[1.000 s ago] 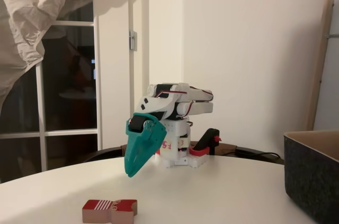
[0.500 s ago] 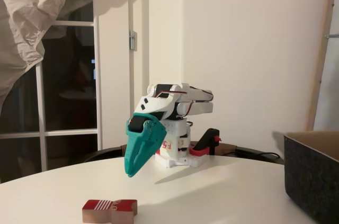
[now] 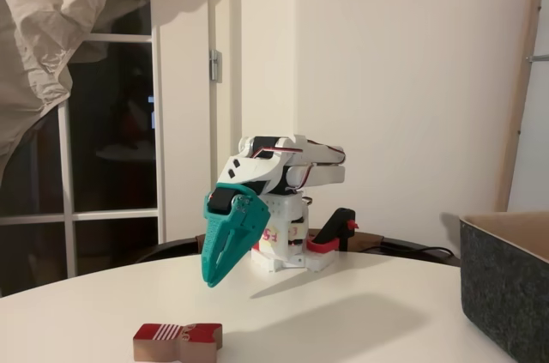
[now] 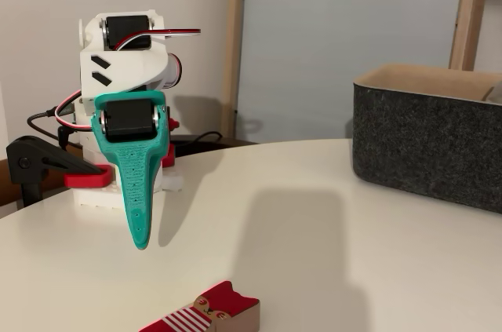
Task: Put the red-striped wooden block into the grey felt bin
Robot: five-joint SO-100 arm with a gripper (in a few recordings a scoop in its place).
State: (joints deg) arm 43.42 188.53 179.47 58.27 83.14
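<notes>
- Red-and-white stripes mark one end of the red-striped wooden block (image 3: pixel 177 340), which I see lying flat on the white table (image 3: pixel 343 311) near its front edge; in a fixed view the striped end is to the left and the long axis runs left to right across the picture.
- In another fixed view the block (image 4: pixel 205 314) sits at the bottom edge, partly cut off, its long axis slanting from lower left to upper right.
- The teal gripper (image 3: pixel 211 281) hangs above the table, tip pointing down and slightly forward, clear of the surface and well above and behind the block; it holds nothing and touches nothing.
- From the side I see only a thin slit between the fingers, so I read them as closed or nearly so; head-on (image 4: pixel 140 244) they appear as one blade.
- Bare tabletop lies between the block and the arm's base, and on to the right.
- The grey felt bin (image 3: pixel 506 281) stands at the right edge of the table, well apart from the block, its top open and its rim (image 4: pixel 423 83) unobstructed.
</notes>
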